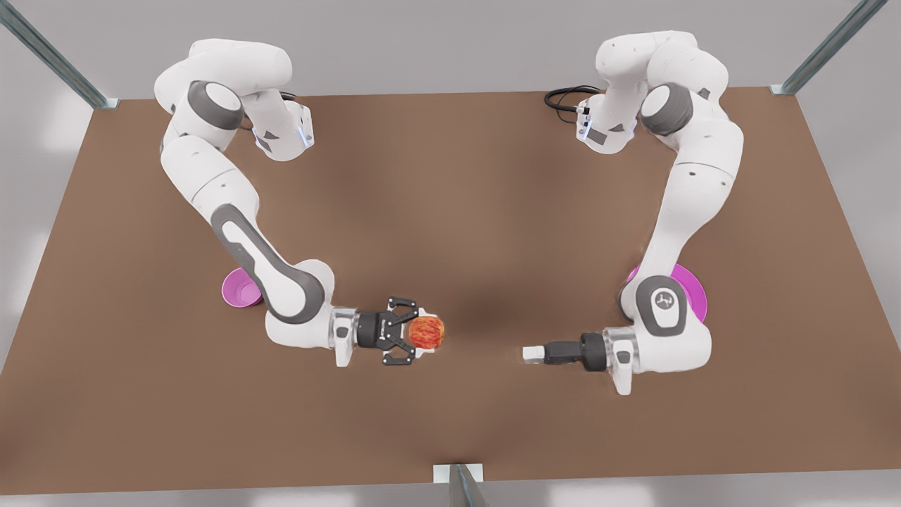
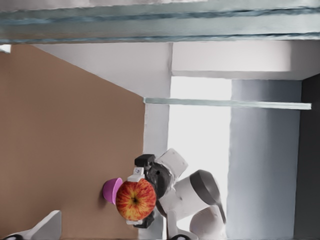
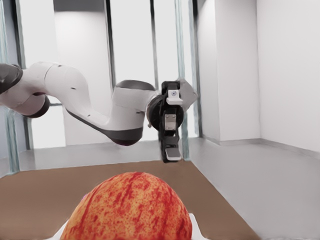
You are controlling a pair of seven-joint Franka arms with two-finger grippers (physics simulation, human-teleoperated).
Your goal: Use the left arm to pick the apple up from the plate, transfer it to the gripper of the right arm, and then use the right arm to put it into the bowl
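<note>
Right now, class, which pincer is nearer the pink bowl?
Right. The right pincer, holding the apple, is a short way from the bowl; the left pincer waits farther off, near the plate.

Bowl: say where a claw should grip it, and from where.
Pinch the bowl by its thin rim from above: it stands upright and open. Take the edge on the front view's left; the right arm overhangs the other.

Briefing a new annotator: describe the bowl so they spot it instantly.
On the brown table, look to the front view's left, behind the arm holding the apple. The bowl is the small, deep magenta cup; the plate opposite is flat.
</note>
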